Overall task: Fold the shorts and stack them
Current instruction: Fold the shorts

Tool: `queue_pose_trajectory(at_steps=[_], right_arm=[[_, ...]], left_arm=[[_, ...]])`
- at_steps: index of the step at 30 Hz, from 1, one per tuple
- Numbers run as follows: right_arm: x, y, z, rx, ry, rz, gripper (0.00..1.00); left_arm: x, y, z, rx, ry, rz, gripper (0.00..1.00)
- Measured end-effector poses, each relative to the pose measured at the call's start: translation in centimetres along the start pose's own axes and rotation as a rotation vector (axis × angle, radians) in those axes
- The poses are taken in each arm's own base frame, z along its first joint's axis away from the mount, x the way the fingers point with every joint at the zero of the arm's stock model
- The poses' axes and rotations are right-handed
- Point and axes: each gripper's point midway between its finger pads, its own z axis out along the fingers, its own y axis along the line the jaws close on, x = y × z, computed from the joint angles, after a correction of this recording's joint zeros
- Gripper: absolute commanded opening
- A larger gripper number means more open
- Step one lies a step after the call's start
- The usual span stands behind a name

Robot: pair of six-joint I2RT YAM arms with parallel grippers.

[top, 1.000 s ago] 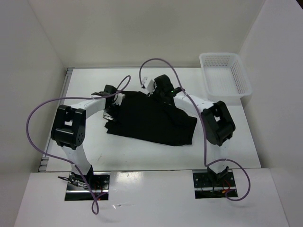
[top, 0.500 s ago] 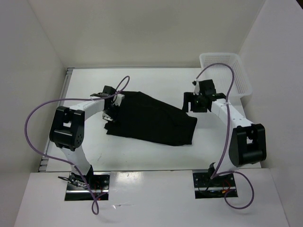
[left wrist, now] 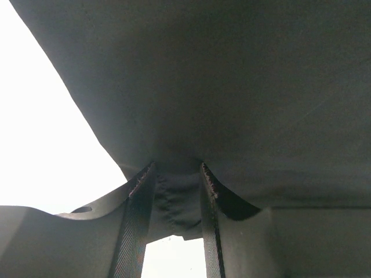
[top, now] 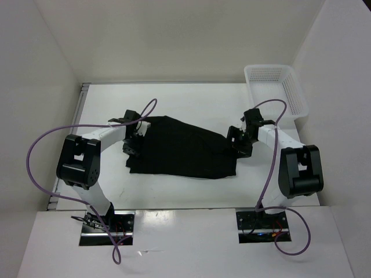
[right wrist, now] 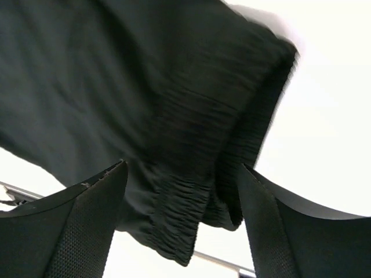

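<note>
Left pincer (left wrist: 177,200) first: in its wrist view we see the two fingers drawn narrow, with part of the black shorts (left wrist: 232,87) lying loose in the gap between them and the cloth spreading away above to fill most of the frame. From the overhead camera we can only place this left pincer (top: 133,141) at the left edge of the shorts (top: 185,152); the gap itself is hidden there. The right pincer (right wrist: 179,171) stands wide, and its own camera shows us a gathered, ribbed band of the shorts (right wrist: 145,87) lying in the gap between the fingers, somewhat blurred; we cannot tell whether the cloth touches either pad. Overhead, the right pincer (top: 239,145) sits at the right corner of the garment. The shorts lie spread, mostly flat, in the middle of the white table (top: 174,188), between the two arms. A white mesh basket (top: 278,114) stands at the far right corner, well apart from the cloth, and only the overhead view shows it. Purple cables (top: 46,150) loop from each arm.
</note>
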Motion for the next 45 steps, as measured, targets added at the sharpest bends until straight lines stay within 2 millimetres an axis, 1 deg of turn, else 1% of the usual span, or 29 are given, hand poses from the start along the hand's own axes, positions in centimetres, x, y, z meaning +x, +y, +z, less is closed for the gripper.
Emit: queue_pose_trajectory(at_steps=[3, 6, 10, 14, 17, 18, 19, 21, 24, 26, 27, 29, 30, 32, 33, 35, 36, 38, 39, 41, 43, 45], right_arm=[[0.8, -0.9, 0.8, 0.038, 0.045, 0.036, 0.78], [1.2, -1.3, 1.4, 0.054, 0.072, 0.052, 0.76], [1.6, -1.7, 2.0, 0.066, 0.100, 0.063, 0.74], [1.9, -1.8, 2.5, 0.079, 0.117, 0.046, 0.74], [1.9, -1.0, 2.7, 0.081, 0.121, -0.013, 0.74], [2.0, -0.6, 2.8, 0.079, 0.122, -0.044, 0.74], [2.2, 0.0, 3.1, 0.080, 0.125, -0.096, 0.76], [2.7, 1.0, 3.7, 0.091, 0.129, -0.185, 0.76], [3.4, 1.6, 4.4, 0.097, 0.146, -0.259, 0.76], [3.1, 1.5, 4.4, 0.098, 0.143, -0.251, 0.71], [2.9, 1.3, 4.4, 0.100, 0.142, -0.249, 0.61], [2.5, 1.0, 4.6, 0.109, 0.143, -0.249, 0.51], [2.2, 1.0, 4.8, 0.107, 0.145, -0.248, 0.42], [1.4, 1.3, 5.1, 0.100, 0.138, -0.261, 0.33], [1.0, 1.4, 5.3, 0.097, 0.133, -0.267, 0.26], [0.2, 1.8, 5.6, 0.089, 0.121, -0.291, 0.19], [-0.2, 2.0, 5.6, 0.085, 0.114, -0.303, 0.14], [-1.3, 2.5, 5.8, 0.075, 0.090, -0.327, 0.09], [-1.7, 2.7, 5.9, 0.071, 0.079, -0.338, 0.04], [-2.4, 3.0, 6.0, 0.061, 0.057, -0.364, 0.00], [-2.9, 3.2, 6.0, 0.058, 0.043, -0.385, 0.00], [-3.3, 3.3, 6.0, 0.059, 0.030, -0.410, 0.00]], left_arm=[[0.2, 0.1, 0.0, -0.001, 0.007, -0.005, 0.43], [0.6, 0.4, -0.1, -0.002, 0.017, -0.018, 0.43], [1.4, 1.5, -0.3, -0.003, 0.039, -0.060, 0.43], [2.3, 2.6, -0.5, -0.013, 0.060, -0.100, 0.43], [2.9, 3.4, -0.6, -0.015, 0.070, -0.134, 0.43], [3.0, 3.5, -0.7, -0.011, 0.072, -0.142, 0.43], [3.2, 3.5, -0.7, -0.007, 0.075, -0.147, 0.43], [3.2, 3.5, -0.7, -0.005, 0.077, -0.147, 0.43], [3.3, 3.5, -0.7, -0.005, 0.078, -0.147, 0.43], [3.5, 3.4, -0.8, -0.004, 0.085, -0.148, 0.45], [3.5, 3.4, -0.8, -0.004, 0.085, -0.147, 0.45], [3.8, 3.3, -0.8, -0.003, 0.091, -0.148, 0.45], [3.8, 3.3, -0.9, -0.003, 0.094, -0.148, 0.45], [4.1, 3.3, -0.9, -0.002, 0.098, -0.149, 0.45], [4.2, 3.3, -0.9, -0.003, 0.101, -0.149, 0.45], [4.3, 3.2, -1.0, -0.002, 0.104, -0.149, 0.45], [4.4, 3.2, -1.0, -0.003, 0.108, -0.149, 0.45], [4.5, 3.3, -1.0, -0.007, 0.111, -0.149, 0.45], [4.5, 3.3, -1.1, -0.010, 0.114, -0.149, 0.45], [4.4, 3.6, -1.3, -0.023, 0.115, -0.149, 0.45], [3.8, 3.9, -1.7, -0.039, 0.108, -0.147, 0.45], [2.4, 4.3, -2.6, -0.055, 0.076, -0.144, 0.46]])
